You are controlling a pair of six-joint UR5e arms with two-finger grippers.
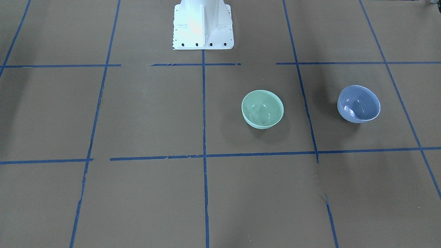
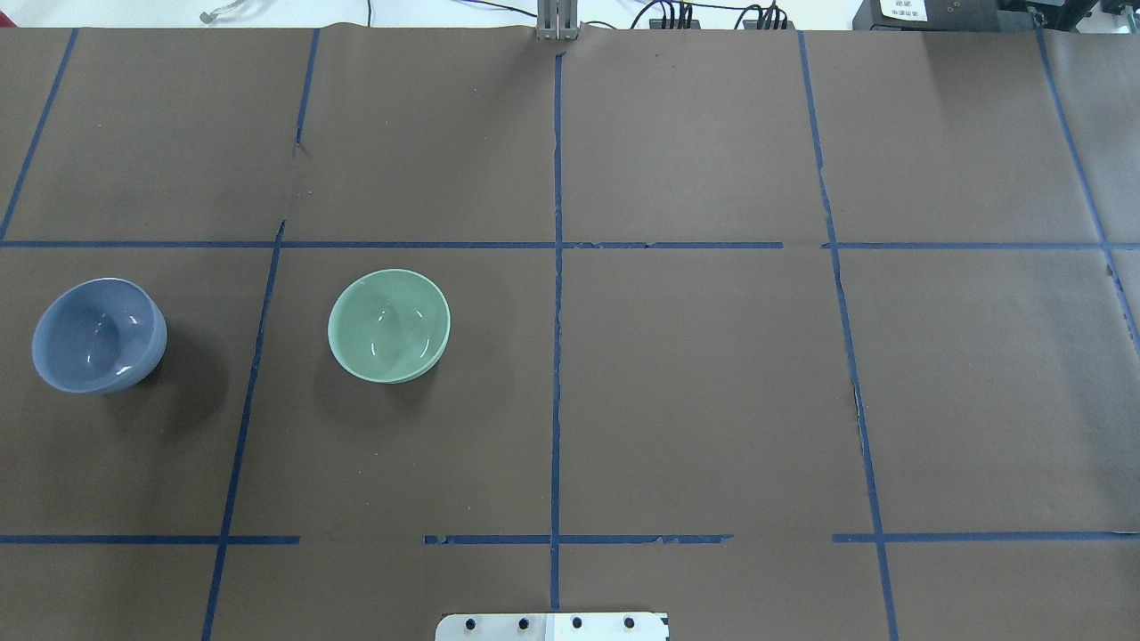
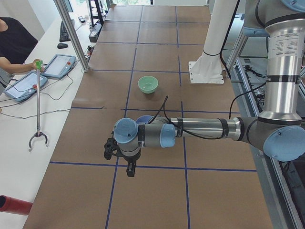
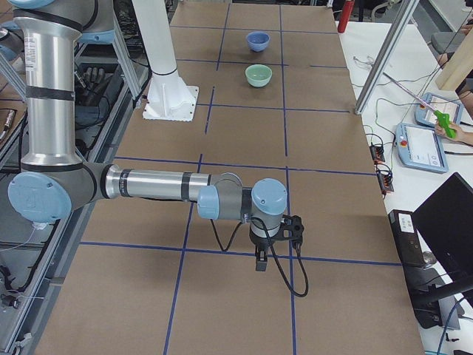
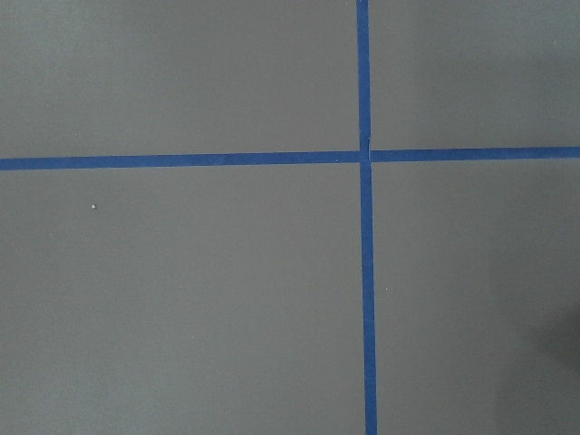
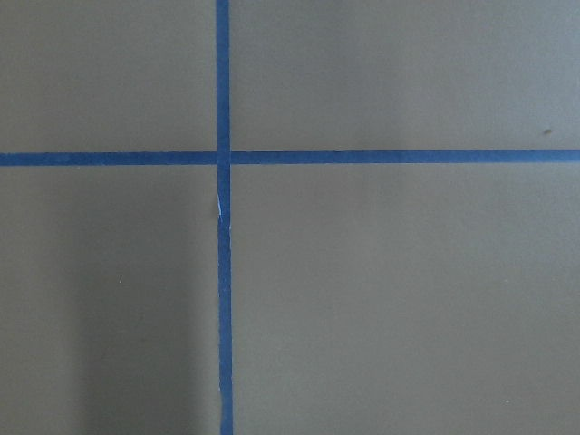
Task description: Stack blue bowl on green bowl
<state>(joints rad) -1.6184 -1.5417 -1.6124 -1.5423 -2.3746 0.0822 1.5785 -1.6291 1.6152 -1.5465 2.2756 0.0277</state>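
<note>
The blue bowl [image 1: 358,104] stands upright on the brown table, on the robot's far left side [image 2: 98,336]. The green bowl [image 1: 262,109] stands upright about one bowl's width apart from it, nearer the table's middle [image 2: 388,326]. Both are empty. My left gripper [image 3: 121,160] hangs high over the table away from the bowls, seen only in the exterior left view. My right gripper [image 4: 277,238] hangs over the far right part of the table, seen only in the exterior right view. I cannot tell whether either is open or shut. The wrist views show only paper and tape.
Blue tape lines [image 2: 557,356] divide the brown paper into squares. The white robot base [image 1: 202,26] stands at the table's near middle edge. Along the operators' side are metal posts [image 3: 71,33], tablets [image 3: 59,65] and a person's grabber stick [image 3: 38,105].
</note>
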